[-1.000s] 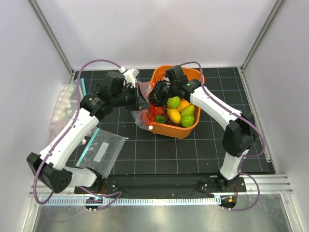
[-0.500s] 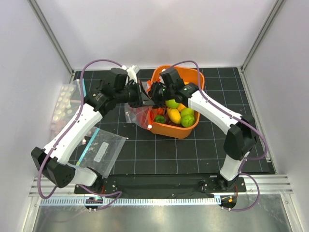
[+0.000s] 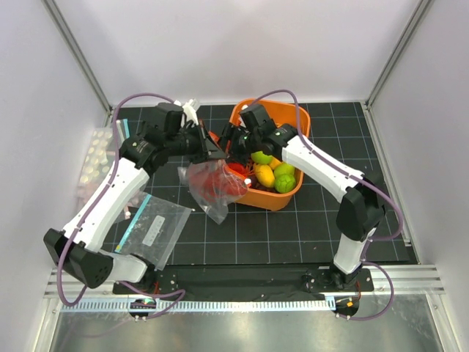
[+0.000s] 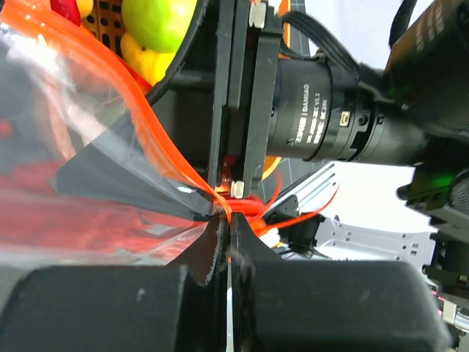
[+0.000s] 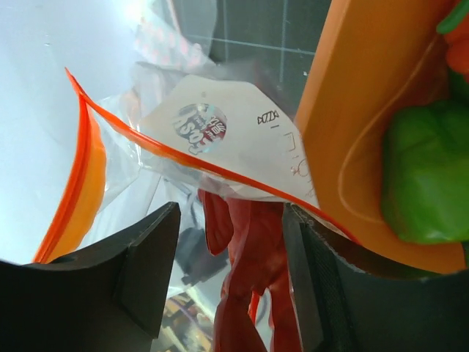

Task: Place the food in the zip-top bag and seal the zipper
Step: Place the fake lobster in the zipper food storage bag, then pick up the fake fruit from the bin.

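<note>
The clear zip-top bag (image 3: 209,187) hangs from my left gripper (image 3: 215,150), just left of the orange basket. That gripper (image 4: 229,220) is shut on the bag's red-orange zipper (image 4: 150,121) at one end of the mouth. The red lobster (image 3: 214,183) lies inside the bag. My right gripper (image 3: 233,144) hovers over the bag's mouth, open; in its wrist view the lobster (image 5: 253,279) hangs between the fingers (image 5: 146,264) without touching them, below the zipper (image 5: 183,158). The round light-green fruit (image 3: 261,156) sits in the basket, also seen as the fruit (image 4: 157,22) in the left wrist view.
The orange basket (image 3: 277,199) holds yellow, orange and dark-green toy produce; its wall (image 5: 366,132) is right beside my right fingers. A flat clear bag with a teal strip (image 3: 150,231) lies at the front left. Another clear bag with a teal strip and pale dots lies by the left wall.
My right gripper has opened and let go of the lobster, which now sits low in the bag. The bag has dropped and bulged toward the front, its right side now over the basket's rim.
</note>
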